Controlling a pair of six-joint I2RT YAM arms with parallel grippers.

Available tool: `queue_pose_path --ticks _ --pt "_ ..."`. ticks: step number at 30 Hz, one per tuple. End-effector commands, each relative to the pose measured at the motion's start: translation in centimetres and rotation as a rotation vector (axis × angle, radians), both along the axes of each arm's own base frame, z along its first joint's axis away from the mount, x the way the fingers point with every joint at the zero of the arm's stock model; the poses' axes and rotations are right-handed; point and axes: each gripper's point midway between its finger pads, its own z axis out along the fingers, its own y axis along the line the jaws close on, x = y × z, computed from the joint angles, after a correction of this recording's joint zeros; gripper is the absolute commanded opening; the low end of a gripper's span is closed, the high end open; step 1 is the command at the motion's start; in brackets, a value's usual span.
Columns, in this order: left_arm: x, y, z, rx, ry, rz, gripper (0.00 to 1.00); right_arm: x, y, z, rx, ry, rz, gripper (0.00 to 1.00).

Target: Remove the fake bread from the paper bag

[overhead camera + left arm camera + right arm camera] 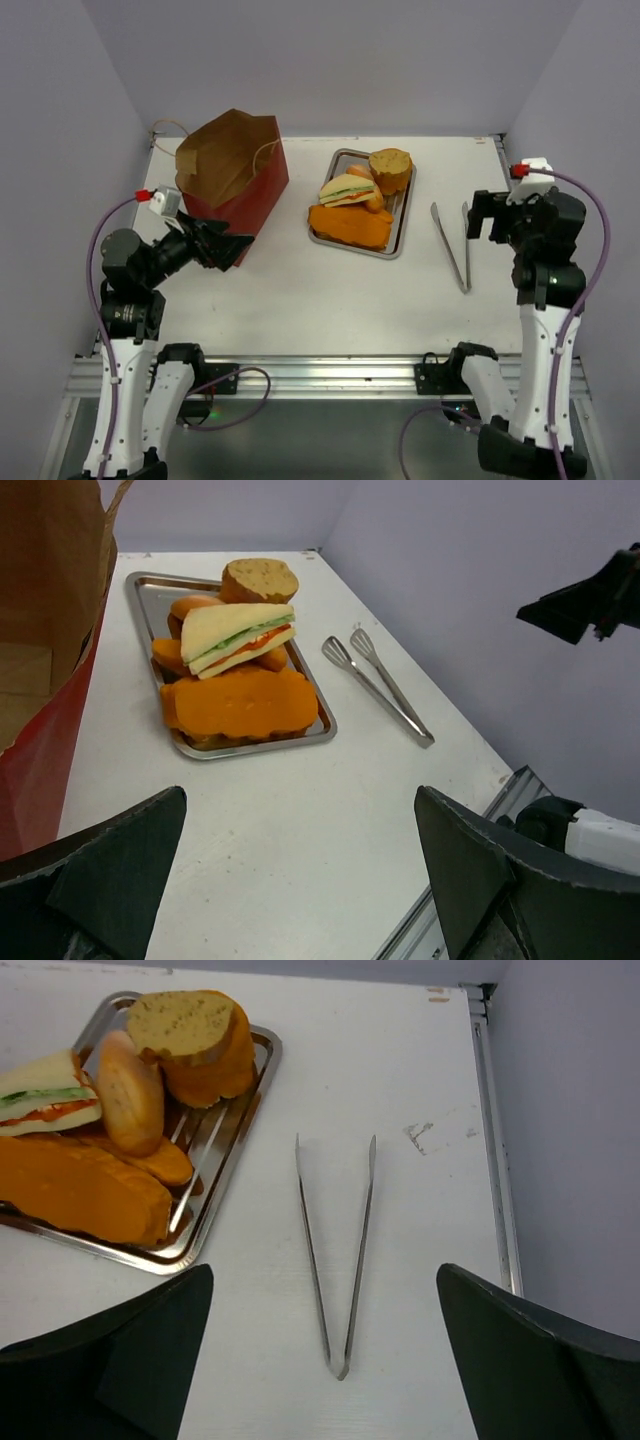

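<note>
On the rectangular metal tray (396,251) lies the golden-orange fake bread (352,225): bun, rolls, green-filled triangular sandwich, flat slab. Left of it the tall red paper bag (258,190) stands open, brown inside. My left claw (300,798) and right claw (325,1282) both gape, empty.

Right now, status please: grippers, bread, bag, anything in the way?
Left gripper open beside the paper bag, right gripper open near the tongs, both empty. Fake bread piled on the tray, none visible in the bag. Nothing blocking the bag.
</note>
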Motion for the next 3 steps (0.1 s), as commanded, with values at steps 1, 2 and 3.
queue_pose_path --ticks 1,2,3 --pt "-0.3 -0.1 -1.0 0.018 0.017 -0.010 1.00 -2.4 1.3 0.0 0.051 -0.002 0.023 0.99" --pt "-0.3 -0.1 -1.1 0.021 0.017 -0.007 1.00 -3.2 1.4 0.5 0.044 -0.024 0.018 0.99" --pt "-0.3 0.0 -1.1 0.025 0.015 -0.003 1.00 -3.7 1.4 0.4 0.037 -0.021 0.013 0.99"
